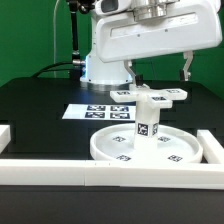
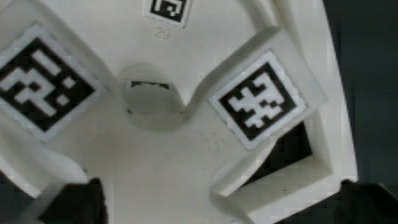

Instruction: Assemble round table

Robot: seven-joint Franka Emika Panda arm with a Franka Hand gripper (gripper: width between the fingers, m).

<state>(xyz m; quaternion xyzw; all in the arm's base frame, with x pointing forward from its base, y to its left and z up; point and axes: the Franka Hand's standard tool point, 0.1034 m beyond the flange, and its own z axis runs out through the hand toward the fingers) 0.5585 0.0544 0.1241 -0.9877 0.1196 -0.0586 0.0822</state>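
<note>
The large round disc (image 1: pixel 140 150) lies flat near the front of the table. The short thick leg (image 1: pixel 146 125) stands upright on its middle. The cross-shaped foot (image 1: pixel 150 97) sits on top of the leg. My gripper (image 1: pixel 158 75) hangs just above the foot, its fingers spread wide and holding nothing. In the wrist view the foot (image 2: pixel 169 110) fills the picture from close up, with several tags showing. My dark fingertips (image 2: pixel 63 205) show at the corners on either side of it, and the gripper (image 2: pixel 214 205) stands open.
The marker board (image 1: pixel 92 112) lies flat behind the disc. White border rails run along the front (image 1: pixel 100 172), the exterior view's left (image 1: pixel 5 135) and the exterior view's right (image 1: pixel 212 148). The arm's white base (image 1: pixel 100 65) stands at the back.
</note>
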